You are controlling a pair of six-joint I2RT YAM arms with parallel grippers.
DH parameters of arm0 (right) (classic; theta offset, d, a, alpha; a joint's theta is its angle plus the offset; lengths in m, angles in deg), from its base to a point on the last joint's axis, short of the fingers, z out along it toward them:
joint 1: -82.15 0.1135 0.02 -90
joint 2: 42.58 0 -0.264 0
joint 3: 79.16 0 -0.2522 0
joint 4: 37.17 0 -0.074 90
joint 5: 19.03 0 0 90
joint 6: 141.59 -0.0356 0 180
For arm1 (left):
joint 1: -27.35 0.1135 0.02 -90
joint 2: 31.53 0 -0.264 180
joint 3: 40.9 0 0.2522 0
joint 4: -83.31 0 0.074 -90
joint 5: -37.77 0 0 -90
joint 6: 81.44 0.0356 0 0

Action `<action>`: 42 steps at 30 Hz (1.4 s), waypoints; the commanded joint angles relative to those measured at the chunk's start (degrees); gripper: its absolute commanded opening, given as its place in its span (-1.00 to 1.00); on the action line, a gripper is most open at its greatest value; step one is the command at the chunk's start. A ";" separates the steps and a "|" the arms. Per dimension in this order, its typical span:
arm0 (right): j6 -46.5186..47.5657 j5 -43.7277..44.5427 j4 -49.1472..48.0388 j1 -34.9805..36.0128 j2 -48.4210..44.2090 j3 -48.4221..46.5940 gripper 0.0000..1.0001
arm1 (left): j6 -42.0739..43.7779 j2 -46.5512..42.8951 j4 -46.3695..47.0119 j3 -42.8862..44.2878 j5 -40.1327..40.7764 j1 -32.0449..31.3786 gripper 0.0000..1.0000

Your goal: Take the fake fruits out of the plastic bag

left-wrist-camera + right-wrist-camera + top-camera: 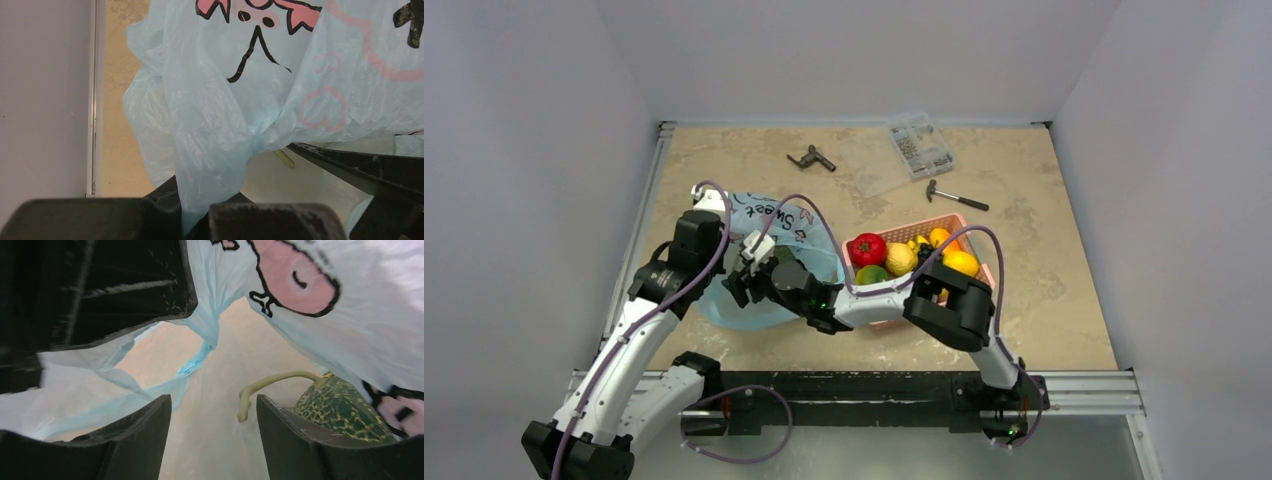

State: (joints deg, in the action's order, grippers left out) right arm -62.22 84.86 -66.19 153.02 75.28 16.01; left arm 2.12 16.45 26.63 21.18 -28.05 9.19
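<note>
Black fingers [300, 450] of the right claw [212, 407] were spread wide with nothing between them. The claw was poked into the mouth of the bag [380, 325], well above the table [1064, 300]. Just beside its right finger lay the melon [345, 412], under the bag's thin skin. The long stem [272, 382] curved across in front of the gap, but nothing touched it.

The left claw [195, 212] was pressed together on a bunch of the bag and held it up, so the mouth gaped.

I think the job was about half done. The tomato [867, 248] sat in the basket [909, 227] next to the bag, among other fruits, so that one was out. The melon, the big one, was left inside. The right claw would need to close on the stem or the round body and pull it out.

The bag was pale blue, thin and crinkly, and you could almost see through it. It had pink shapes with black lines. The melon was round and grey-green with a bumpy net all over, and its stem was pale and bent like a hook. The tomato was red, smooth and shiny. The basket was pink plastic with slats
</note>
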 commanded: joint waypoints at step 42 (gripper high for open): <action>-37.14 -39.65 -6.56 -13.30 -16.92 2.50 -1.00 | -7.09 -2.27 3.49 0.29 12.72 -0.90 -1.00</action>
State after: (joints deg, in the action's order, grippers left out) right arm -93.06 54.39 -68.29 138.33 60.96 17.80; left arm -3.02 14.09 28.34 21.18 -18.19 8.54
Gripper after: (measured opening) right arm 0.031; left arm 0.008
